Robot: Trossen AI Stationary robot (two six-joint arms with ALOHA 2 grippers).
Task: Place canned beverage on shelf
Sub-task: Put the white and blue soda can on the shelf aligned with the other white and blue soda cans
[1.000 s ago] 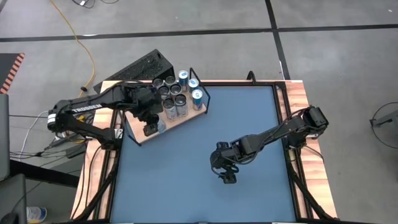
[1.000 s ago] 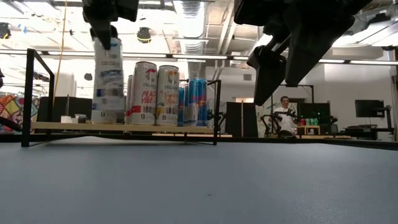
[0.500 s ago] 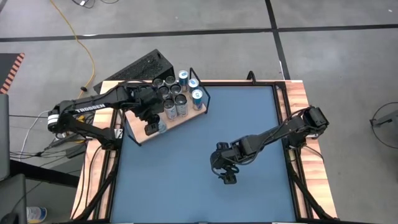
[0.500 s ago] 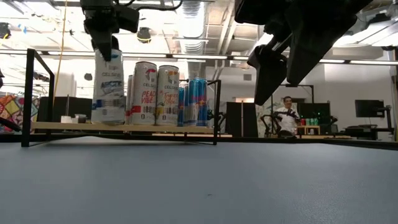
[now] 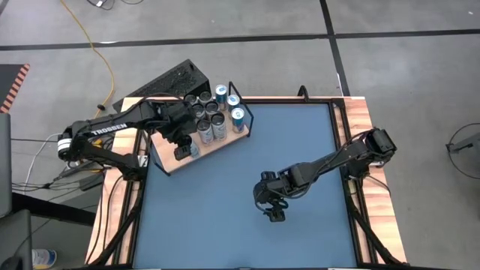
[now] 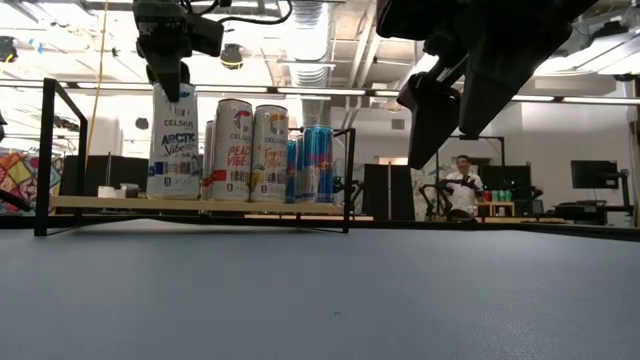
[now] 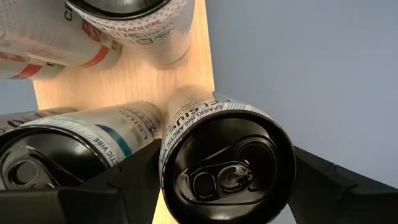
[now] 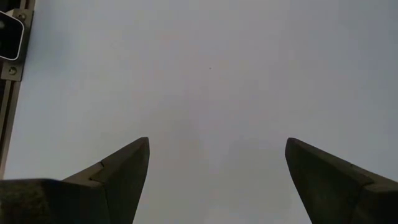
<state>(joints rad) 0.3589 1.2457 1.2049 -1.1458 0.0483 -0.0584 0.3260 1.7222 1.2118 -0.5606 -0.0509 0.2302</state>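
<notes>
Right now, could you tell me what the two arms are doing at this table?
The left gripper is over the near end of the shelf, its fingers on either side of a white Celsius can that stands upright on the board beside the other cans. The can looks placed, though the fingers are not clearly off it. The right gripper hangs open over the bare blue tabletop, holding nothing.

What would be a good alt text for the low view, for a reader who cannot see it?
The left gripper holds a white Celsius can from above, upright at the near end of the shelf, beside other upright cans. The right gripper hangs with open fingers above the blue tabletop.
</notes>
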